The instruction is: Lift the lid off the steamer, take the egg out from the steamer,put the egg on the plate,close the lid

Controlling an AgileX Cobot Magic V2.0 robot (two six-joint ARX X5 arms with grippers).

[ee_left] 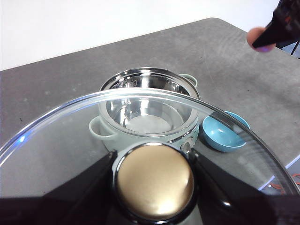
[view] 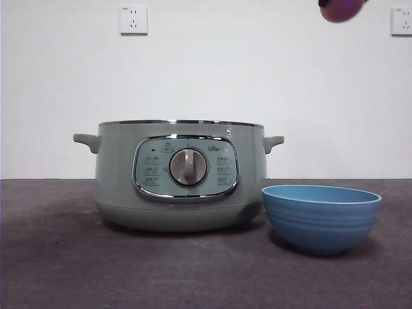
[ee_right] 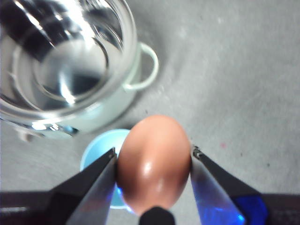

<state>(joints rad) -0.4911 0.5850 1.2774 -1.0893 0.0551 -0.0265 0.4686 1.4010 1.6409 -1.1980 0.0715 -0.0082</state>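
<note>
The sage-green steamer [view: 180,174] stands open on the table, its steel bowl empty in the left wrist view [ee_left: 145,115]. My left gripper [ee_left: 154,180] is shut on the knob of the glass lid [ee_left: 61,126] and holds it high above the steamer. My right gripper [ee_right: 153,161] is shut on the brown egg [ee_right: 153,161], high above the blue plate [ee_right: 101,145]; it shows at the top right of the front view [view: 341,8]. The plate [view: 322,215] stands empty beside the steamer.
The dark grey table [view: 64,257] runs to a white wall with two sockets [view: 133,19]. The table's edge shows in the left wrist view [ee_left: 286,164], past the plate.
</note>
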